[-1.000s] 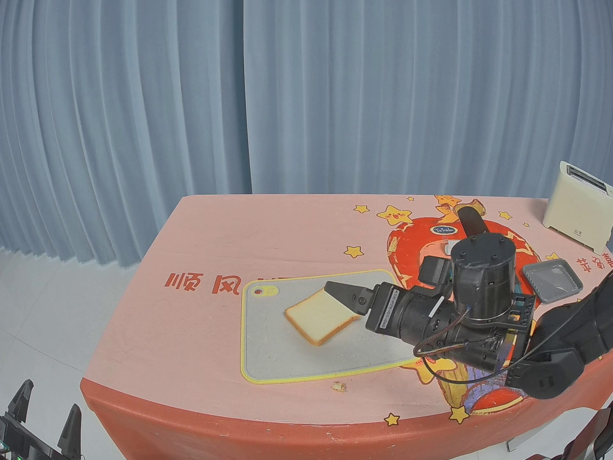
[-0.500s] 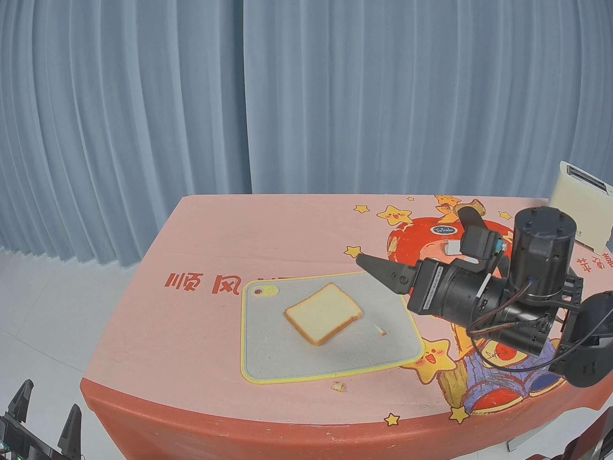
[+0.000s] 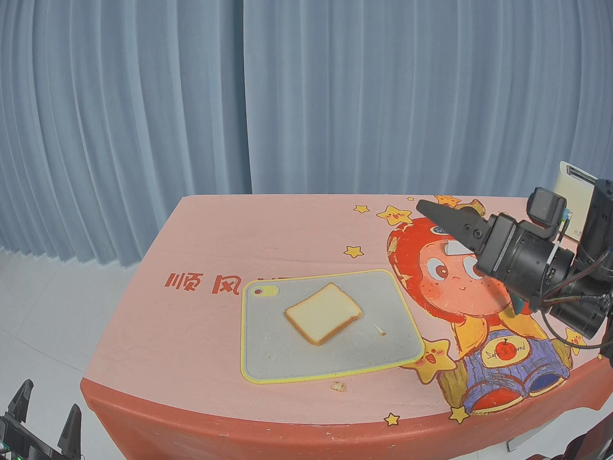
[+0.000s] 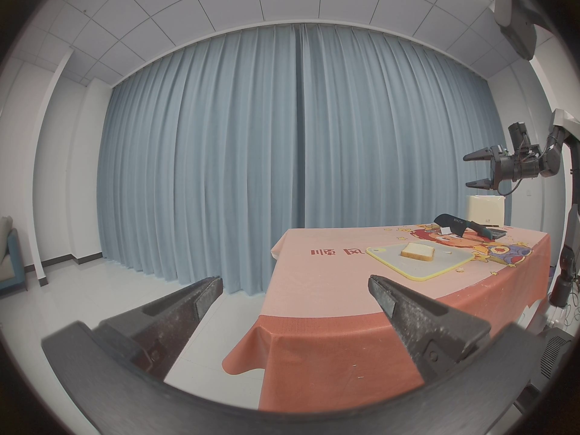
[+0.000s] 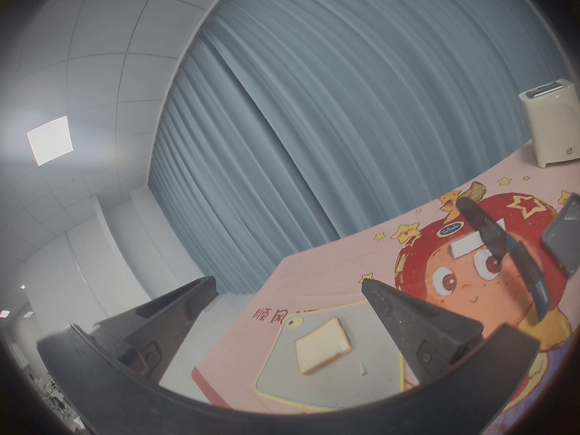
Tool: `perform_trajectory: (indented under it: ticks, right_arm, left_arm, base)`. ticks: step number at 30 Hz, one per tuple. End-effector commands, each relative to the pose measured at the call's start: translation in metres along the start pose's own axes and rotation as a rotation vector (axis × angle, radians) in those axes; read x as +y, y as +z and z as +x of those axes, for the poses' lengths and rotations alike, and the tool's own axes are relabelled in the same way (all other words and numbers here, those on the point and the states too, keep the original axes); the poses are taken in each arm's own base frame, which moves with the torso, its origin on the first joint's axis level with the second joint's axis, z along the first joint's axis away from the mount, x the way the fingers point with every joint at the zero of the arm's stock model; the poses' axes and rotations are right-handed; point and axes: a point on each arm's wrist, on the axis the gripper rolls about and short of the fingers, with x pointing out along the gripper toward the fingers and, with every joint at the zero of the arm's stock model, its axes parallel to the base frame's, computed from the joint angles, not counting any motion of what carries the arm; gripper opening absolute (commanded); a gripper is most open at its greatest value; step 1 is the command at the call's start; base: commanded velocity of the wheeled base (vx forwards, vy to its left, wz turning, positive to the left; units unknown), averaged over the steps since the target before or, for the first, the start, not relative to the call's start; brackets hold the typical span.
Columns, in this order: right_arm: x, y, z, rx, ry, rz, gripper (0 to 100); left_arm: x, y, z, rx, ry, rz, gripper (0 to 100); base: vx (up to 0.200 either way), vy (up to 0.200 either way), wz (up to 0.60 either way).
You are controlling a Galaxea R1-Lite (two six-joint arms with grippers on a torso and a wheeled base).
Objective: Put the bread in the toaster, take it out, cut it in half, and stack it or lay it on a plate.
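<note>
A slice of bread [image 3: 323,313] [image 5: 322,345] lies flat on the grey, yellow-rimmed cutting board [image 3: 300,356] [image 5: 374,382] near the table's front. My right gripper [image 3: 434,213] [image 5: 287,285] hangs open and empty above the table's right side, well to the right of the bread and higher than it. The cream toaster [image 3: 575,199] [image 5: 551,122] stands at the far right corner, partly behind that arm. A black-handled knife [image 5: 501,243] lies on the cloth between board and toaster, next to a grey tray [image 5: 565,234]. My left gripper [image 4: 296,309] [image 3: 45,413] is open, low, off the table's left front corner.
A pink printed cloth [image 3: 255,237] covers the table, bare across its left and back. One crumb [image 3: 380,330] lies on the board and another crumb [image 3: 338,386] by the front edge. Blue curtains [image 3: 255,84] hang behind.
My right gripper has drawn back from the bread's edge, moving right and upward. The bread stays flat on the board. The left arm has not moved.
</note>
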Motion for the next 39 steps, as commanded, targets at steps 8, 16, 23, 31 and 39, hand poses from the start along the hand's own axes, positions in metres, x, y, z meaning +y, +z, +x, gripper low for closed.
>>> perform_trajectory:
  ticks: [8,16,23,31,39]
  right_arm:
    - [0.005,0.026,-0.027,-0.093,0.086,0.024,100]
    - [-0.002,0.024,-0.032,-0.078,0.066,-0.01,100]
    - [-0.01,0.011,-0.033,-0.019,0.019,-0.114,100]
    - [-0.015,0.008,-0.032,-0.006,-0.003,-0.128,100]
    - [-0.025,0.003,-0.032,0.03,-0.072,-0.189,100]
  left_arm:
    - [0.0,-0.005,0.001,0.017,-0.001,0.001,100]
    - [0.0,-0.005,0.001,0.017,-0.001,-0.001,100]
    - [0.0,-0.005,0.001,0.017,-0.001,-0.001,100]
    - [0.0,-0.005,0.001,0.017,-0.001,-0.001,100]
    - [0.0,-0.005,0.001,0.017,-0.001,0.001,100]
  base:
    - [0.0,0.0,0.0]
    - [0.0,0.0,0.0]
    - [0.0,0.0,0.0]
    - [0.0,0.0,0.0]
    - [0.0,0.0,0.0]
